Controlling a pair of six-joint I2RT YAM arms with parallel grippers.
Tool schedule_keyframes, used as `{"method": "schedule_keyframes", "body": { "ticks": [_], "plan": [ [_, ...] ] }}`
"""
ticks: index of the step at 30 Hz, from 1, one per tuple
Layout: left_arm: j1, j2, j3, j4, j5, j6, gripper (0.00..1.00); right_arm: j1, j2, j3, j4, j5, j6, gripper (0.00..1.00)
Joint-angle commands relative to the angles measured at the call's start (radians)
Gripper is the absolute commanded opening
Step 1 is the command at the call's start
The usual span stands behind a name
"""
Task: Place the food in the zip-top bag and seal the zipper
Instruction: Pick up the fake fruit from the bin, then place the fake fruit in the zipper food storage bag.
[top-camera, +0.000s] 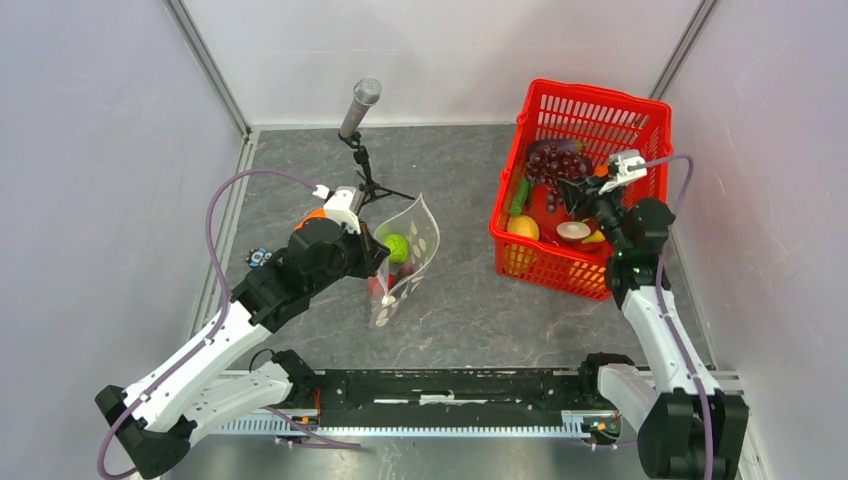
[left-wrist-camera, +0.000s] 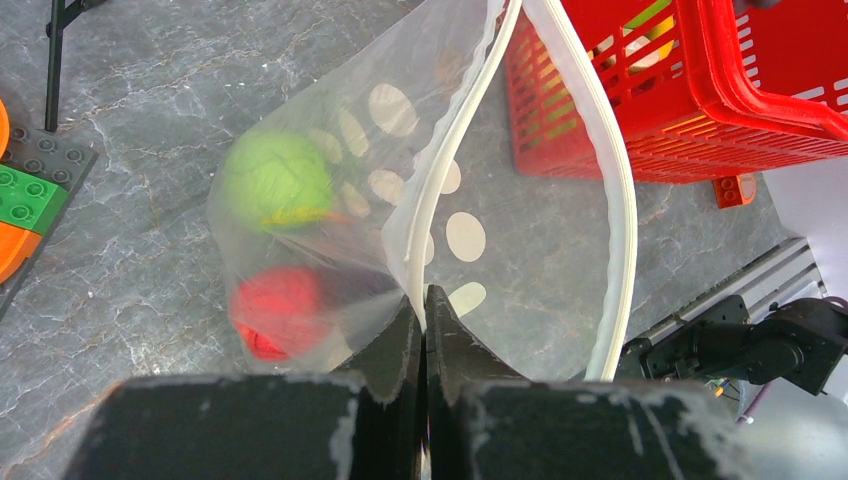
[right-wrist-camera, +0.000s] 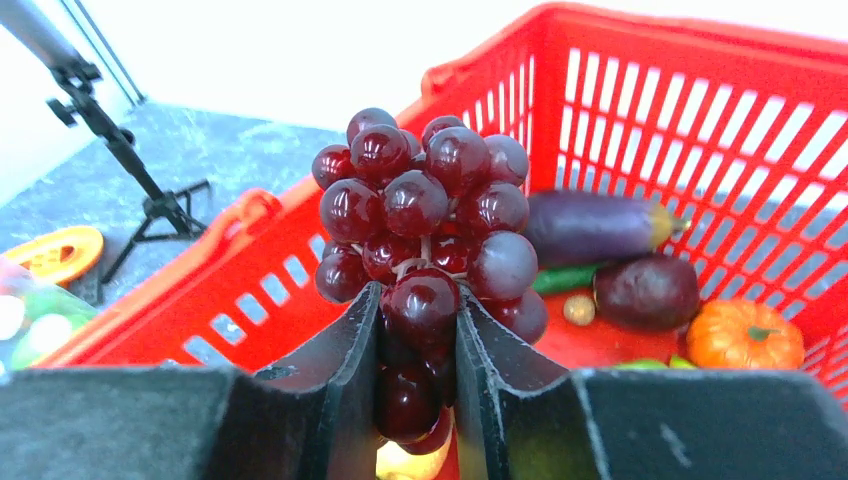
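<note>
Above the red basket (right-wrist-camera: 700, 35), grape bunch (right-wrist-camera: 425, 215) between the right jaws

Dark grey marbled desk (top-camera: 450, 310) is enclosed by plain pale panels: left wall (top-camera: 90, 180), far wall (top-camera: 440, 50), right wall (top-camera: 775, 150). Metal posts are set at far-left corner (top-camera: 208, 65) and far-right corner (top-camera: 685, 45). Lighting is even; shadows are kept soft.

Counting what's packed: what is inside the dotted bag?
Inside the zip-top bag: a green round fruit and a red piece, seen through the plastic. The left pincer covers part of the bag's zip edge, so anything there is hidden.
</note>
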Motion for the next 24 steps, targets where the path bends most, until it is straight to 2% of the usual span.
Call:
{"method": "schedule_keyframes", "body": {
  "ticks": [1,8,18,22,24],
  "plan": [
    [0.006,0.004,0.010,0.056,0.020,0.038,0.02,0.000,-0.090,-0.023,0.124,0.011,0.042,0.00],
    [0.005,0.010,0.009,0.066,0.030,0.034,0.02,0.000,-0.191,-0.044,0.204,-0.078,0.059,0.00],
    [0.005,0.007,-0.006,0.066,0.046,0.027,0.02,0.017,-0.225,-0.002,0.286,-0.414,0.206,0.00],
    [0.005,0.006,-0.014,0.066,0.054,0.033,0.02,0.117,-0.238,0.001,0.295,-0.479,0.226,0.00],
    [0.005,0.005,-0.015,0.069,0.059,0.037,0.02,0.188,-0.234,0.028,0.211,-0.456,0.186,0.00]
  ]
}}
